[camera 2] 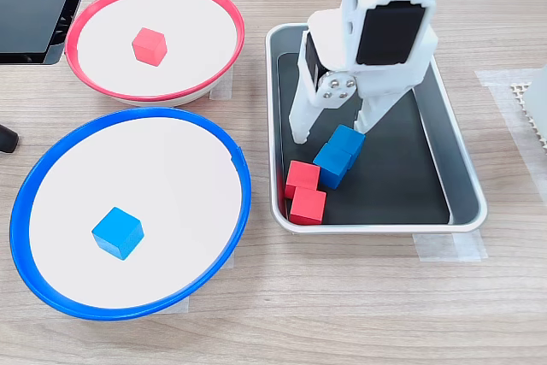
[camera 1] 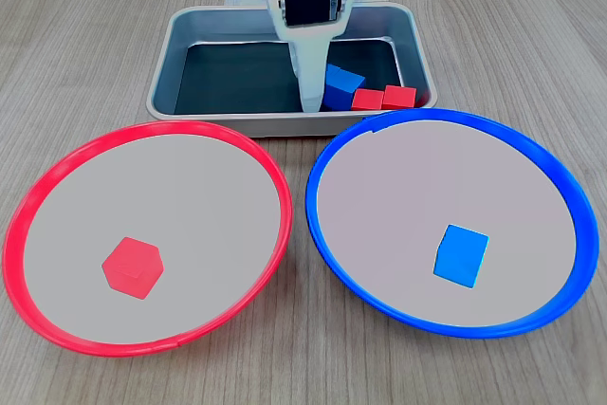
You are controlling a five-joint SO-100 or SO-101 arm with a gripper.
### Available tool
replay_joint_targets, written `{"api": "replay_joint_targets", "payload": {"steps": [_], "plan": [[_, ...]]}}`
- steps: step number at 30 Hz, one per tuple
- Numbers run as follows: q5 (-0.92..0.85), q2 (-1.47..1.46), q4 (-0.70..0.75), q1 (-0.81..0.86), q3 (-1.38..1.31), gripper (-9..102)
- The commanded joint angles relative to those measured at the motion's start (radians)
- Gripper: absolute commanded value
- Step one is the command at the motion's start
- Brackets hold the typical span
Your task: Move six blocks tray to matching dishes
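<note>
Blocks: two red (camera 2: 304, 191), two blue (camera 2: 339, 155) in tray (camera 2: 466, 179); one per dish; hand (camera 2: 329, 130) open astride blue.

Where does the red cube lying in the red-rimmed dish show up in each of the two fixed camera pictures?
One fixed view: the small red cube lies lower left, in the round red-rimmed dish, slightly below centre.
Other fixed view: the same cube lies upper left, near that dish's centre.
Shared landmark: the rectangular grey metal tray, holding the remaining cubes.
</note>
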Motion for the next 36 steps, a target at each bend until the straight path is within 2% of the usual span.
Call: {"api": "replay_joint_targets", "payload": {"steps": [1,7,13,19,21,24,31,36], "plan": [[0.147,0.046,0.051,-0.023,-0.017,26],[0.256,0.067,0.123,-0.054,-0.02,26],[0.347,0.054,0.051,-0.077,-0.029,22],[0.387,0.04,-0.02,-0.095,-0.012,13],[0.388,0.031,-0.031,-0.098,-0.012,6],[0.36,0.021,-0.009,-0.092,-0.02,0],[0.095,0.043,0.218,0.038,-0.137,0],[-0.051,0.025,0.383,0.038,-0.342,0]]}}
